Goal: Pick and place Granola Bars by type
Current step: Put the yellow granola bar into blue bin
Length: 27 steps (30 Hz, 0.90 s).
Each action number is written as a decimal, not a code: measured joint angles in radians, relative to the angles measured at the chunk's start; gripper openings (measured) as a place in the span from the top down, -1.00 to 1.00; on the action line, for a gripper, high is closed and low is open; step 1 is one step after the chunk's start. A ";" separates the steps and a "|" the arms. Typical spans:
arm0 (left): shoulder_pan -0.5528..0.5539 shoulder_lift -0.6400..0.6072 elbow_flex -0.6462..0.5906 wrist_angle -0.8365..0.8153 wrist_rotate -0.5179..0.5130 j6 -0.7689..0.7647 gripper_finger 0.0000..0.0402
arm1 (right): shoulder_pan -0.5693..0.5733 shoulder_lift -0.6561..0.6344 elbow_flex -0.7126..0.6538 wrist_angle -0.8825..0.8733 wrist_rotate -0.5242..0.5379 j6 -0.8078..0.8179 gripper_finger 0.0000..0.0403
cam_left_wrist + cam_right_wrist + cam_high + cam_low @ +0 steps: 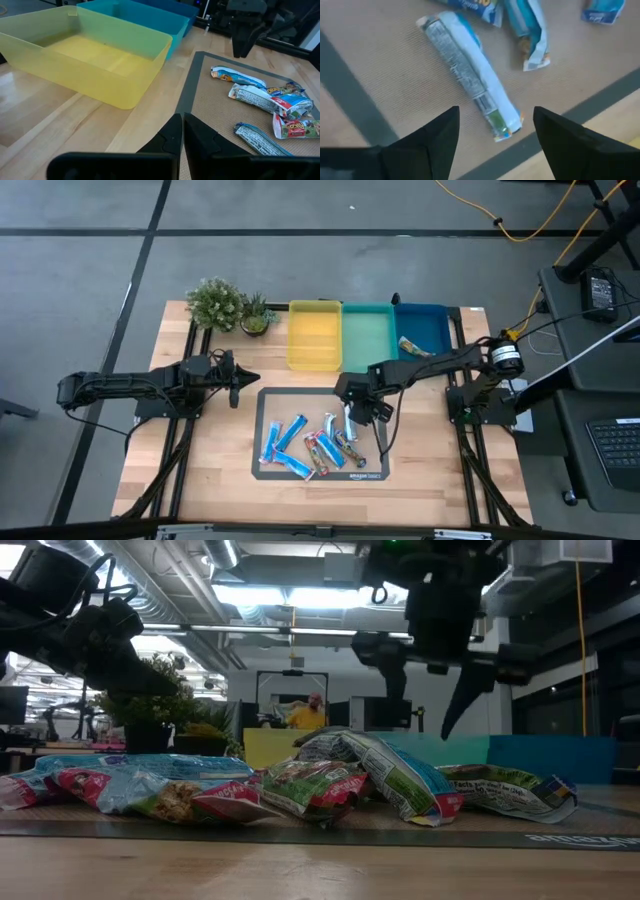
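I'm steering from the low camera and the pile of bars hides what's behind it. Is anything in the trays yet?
Observer: Yes, one bar lies in the blue tray; the yellow tray and the teal tray hold none.
Operator: What's the right pincer over?
Observer: The right pincer, open, hangs over a pale blue bar near the edge of the mat.
Operator: And the left one?
Observer: The left pincer, shut, waits over the bare table, beside the mat.
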 joint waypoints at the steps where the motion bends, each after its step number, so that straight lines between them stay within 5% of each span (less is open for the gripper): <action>1: 0.000 0.000 0.000 0.000 0.000 0.000 0.95 | 0.000 0.000 -0.013 0.006 0.000 -0.010 -0.27; 27: 0.000 0.000 0.000 0.000 0.000 0.000 0.95 | 0.000 0.118 -0.065 0.155 -0.004 -0.084 -0.22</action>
